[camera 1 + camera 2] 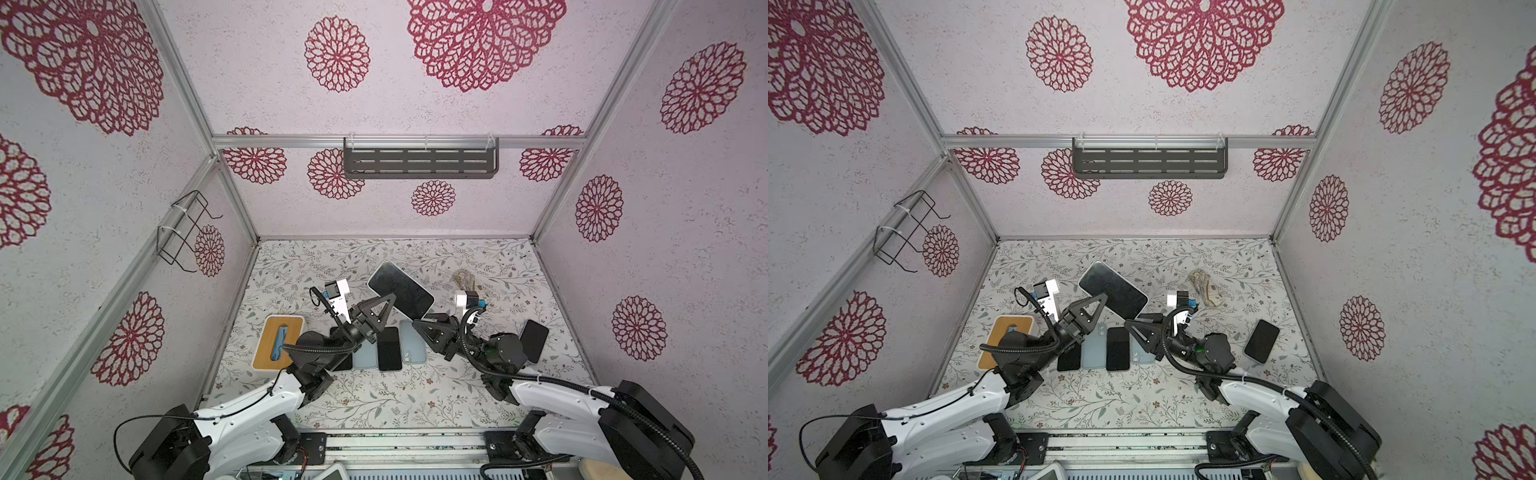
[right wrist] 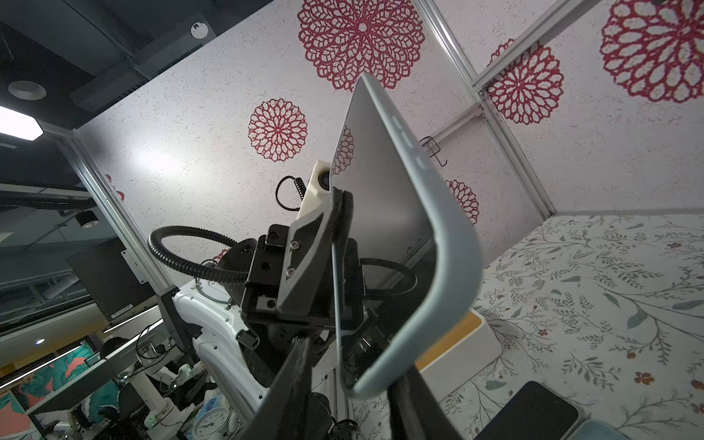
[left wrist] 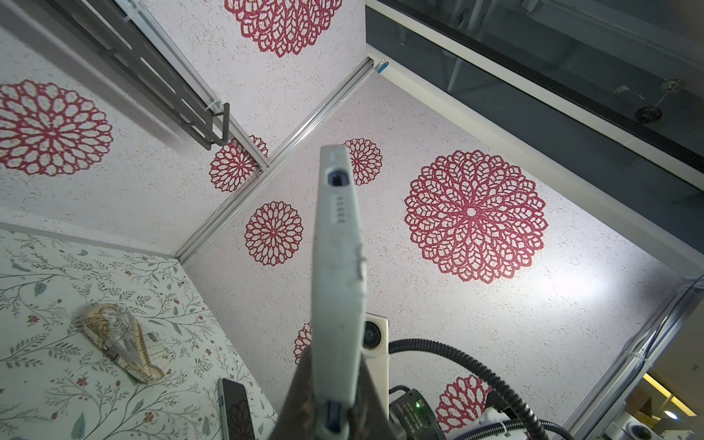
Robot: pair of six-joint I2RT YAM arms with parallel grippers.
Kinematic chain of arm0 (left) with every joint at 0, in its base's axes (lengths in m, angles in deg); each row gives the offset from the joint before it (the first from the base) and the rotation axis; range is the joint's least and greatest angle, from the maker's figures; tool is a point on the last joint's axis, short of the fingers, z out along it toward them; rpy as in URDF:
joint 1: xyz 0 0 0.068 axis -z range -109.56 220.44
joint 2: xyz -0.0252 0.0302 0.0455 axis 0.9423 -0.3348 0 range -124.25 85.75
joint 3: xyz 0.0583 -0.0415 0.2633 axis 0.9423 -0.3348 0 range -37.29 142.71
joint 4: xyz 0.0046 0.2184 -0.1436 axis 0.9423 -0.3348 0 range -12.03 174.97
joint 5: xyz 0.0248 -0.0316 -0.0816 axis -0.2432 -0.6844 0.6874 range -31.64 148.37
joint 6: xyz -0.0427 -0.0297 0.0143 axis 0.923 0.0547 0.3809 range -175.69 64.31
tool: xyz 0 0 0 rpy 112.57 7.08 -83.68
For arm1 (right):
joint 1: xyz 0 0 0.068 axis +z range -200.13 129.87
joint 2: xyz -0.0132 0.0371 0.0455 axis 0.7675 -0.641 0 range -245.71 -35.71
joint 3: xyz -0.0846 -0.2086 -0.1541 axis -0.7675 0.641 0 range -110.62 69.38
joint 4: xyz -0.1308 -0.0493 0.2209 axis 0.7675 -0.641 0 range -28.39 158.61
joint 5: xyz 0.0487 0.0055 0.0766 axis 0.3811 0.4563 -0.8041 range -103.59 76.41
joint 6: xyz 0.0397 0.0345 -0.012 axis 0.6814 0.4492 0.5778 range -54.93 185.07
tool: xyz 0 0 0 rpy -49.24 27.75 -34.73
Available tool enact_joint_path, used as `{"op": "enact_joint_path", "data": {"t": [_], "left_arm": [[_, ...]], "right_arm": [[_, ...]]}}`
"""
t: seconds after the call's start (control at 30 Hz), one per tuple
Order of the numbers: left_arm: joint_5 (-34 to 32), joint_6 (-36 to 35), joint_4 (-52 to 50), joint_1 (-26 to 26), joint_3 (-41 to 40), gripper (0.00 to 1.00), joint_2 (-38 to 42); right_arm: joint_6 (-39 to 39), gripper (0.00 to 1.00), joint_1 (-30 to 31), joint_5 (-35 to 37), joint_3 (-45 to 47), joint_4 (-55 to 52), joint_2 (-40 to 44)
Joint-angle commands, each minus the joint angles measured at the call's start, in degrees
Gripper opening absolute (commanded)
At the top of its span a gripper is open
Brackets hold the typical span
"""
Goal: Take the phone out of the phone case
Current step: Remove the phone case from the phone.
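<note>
1. The phone [image 1: 401, 291] hangs in the air over the middle of the tabletop [image 1: 415, 407], a bit toward its far edge. It's tilted with the dark screen up and isn't resting on anything. It looks the same in both top views [image 1: 1113, 289].
2. It's in its grey case [image 2: 453, 247], which wraps the rim everywhere I can see. The left wrist view looks straight along that grey edge [image 3: 337, 244].
3. The left gripper [image 1: 390, 301] is clamped tight on the phone's long edge, the one facing the robot. One finger is on the glass and one on the back, with the thin edge pinched between them [image 3: 335, 358].
4. The right gripper [image 1: 417, 322] has its fingers either side of the case's near corner [image 2: 354, 365]. One finger looks to be against the case. Honestly, I can't tell whether it's squeezing or just straddling.
5. Right below, a row [image 1: 389, 349] of black phones and pale blue cases lies flat mid-tabletop, partly hidden by both arms.
6. A wood-topped box [image 1: 276, 343] sits by the left edge.
7. A spare phone [image 1: 534, 340] lies near the right edge, well apart from the row.
8. A patterned see-through thing [image 1: 467, 280] lies toward the far edge, right of the raised phone.
</note>
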Motion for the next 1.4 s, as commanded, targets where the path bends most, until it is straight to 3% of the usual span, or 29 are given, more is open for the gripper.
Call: {"op": "enact_joint_path", "data": {"t": [0.0,0.2,0.33,0.5,0.67,1.0,1.37], "left_arm": [[-0.2,-0.1,4.7,0.4,0.3,0.0,0.4],[0.2,0.7,4.8,0.4,0.2,0.0,0.0],[-1.0,3.0,3.6,0.2,0.6,0.0,-0.2],[-2.1,7.3,-9.6,0.3,5.2,0.0,1.1],[-2.4,11.8,-22.7,0.2,9.8,0.0,2.2],[0.8,15.6,-29.5,0.4,15.3,0.0,-1.4],[2.6,17.1,-29.5,0.3,16.8,0.0,-3.3]], "right_arm": [[0.6,0.27,-0.3,-1.0,-2.4,4.9,-0.1],[1.3,0.1,-0.4,-1.4,-2.6,6.3,-1.0],[0.9,0.08,-0.4,-2.4,-2.6,6.0,-1.1],[-4.0,0.08,-0.4,-4.6,-2.3,0.3,0.4],[-15.6,0.09,-0.3,-2.7,-2.3,-15.7,6.2],[-33.5,0.11,-0.4,4.0,-5.8,-36.5,14.0],[-41.5,0.26,-0.3,9.8,-6.1,-38.2,15.6]]}}
